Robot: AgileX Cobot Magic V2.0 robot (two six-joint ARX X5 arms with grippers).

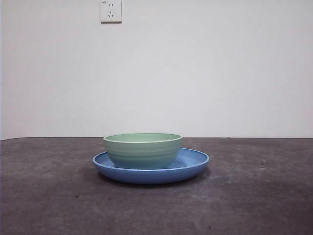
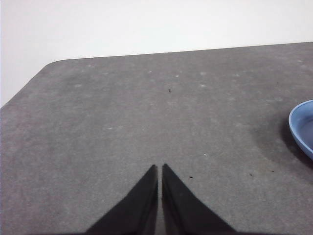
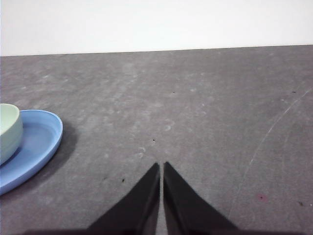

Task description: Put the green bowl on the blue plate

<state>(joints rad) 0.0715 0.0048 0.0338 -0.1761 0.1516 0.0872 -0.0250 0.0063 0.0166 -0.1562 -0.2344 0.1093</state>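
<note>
On blue plate (image 1: 195, 164), green bowl (image 1: 143, 149) sits apart from right gripper (image 3: 161, 166).

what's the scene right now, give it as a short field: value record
bowl: green bowl sits upright on the blue plate
plate: on the gray table, roughly centred in the front view
left gripper: shut, holding nothing, apart from the plate
right gripper: shut, holding nothing, apart from the plate
wall: white, with an outlet
task state: looks done
</note>
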